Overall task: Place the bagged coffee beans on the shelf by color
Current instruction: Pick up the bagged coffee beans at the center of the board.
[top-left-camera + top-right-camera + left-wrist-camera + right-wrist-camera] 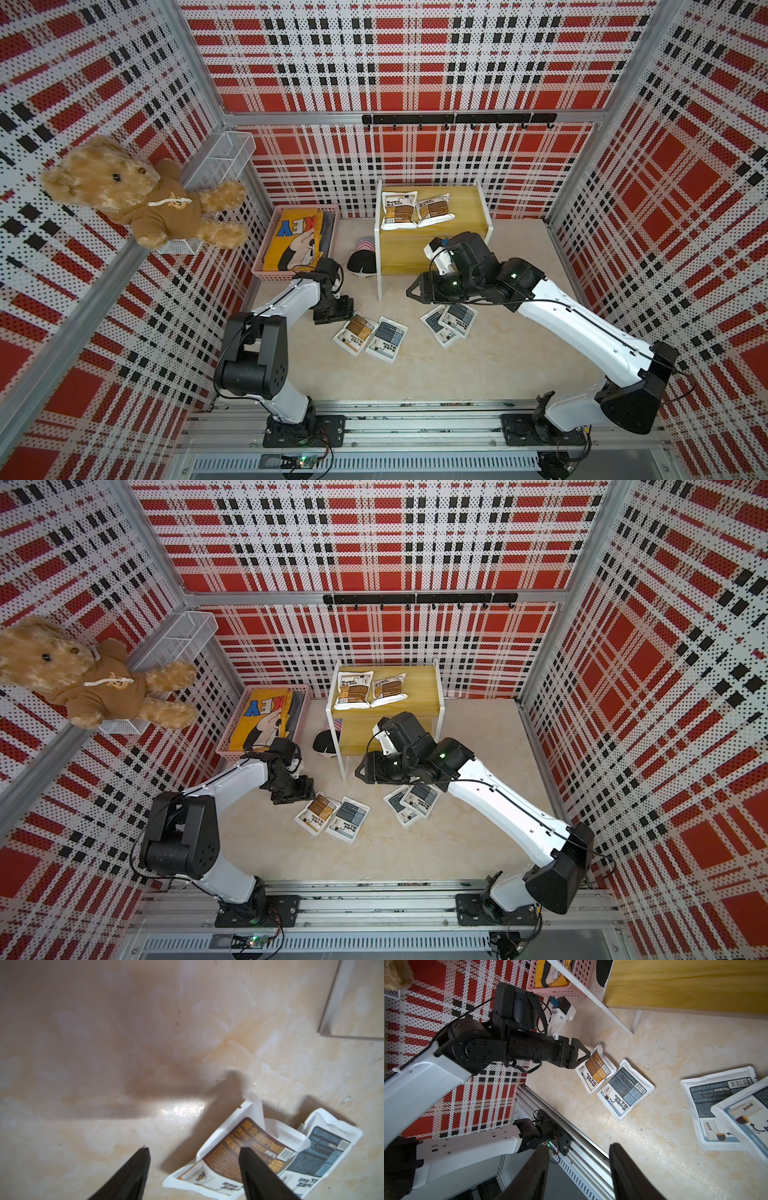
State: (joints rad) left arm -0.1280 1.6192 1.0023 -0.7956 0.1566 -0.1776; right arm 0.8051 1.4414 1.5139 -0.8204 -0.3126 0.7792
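Left wrist view: the left end effector (193, 1149) is open and empty, brown bag (220, 1153) just under one finger. Next it should drop and pinch.

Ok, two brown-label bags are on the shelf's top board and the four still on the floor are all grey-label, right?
Not all four. Three are grey-label bags, but the one by the left gripper is a brown-label bag, clear in the left wrist view and both top views. The two shelved brown bags do sit on the shelf top board.
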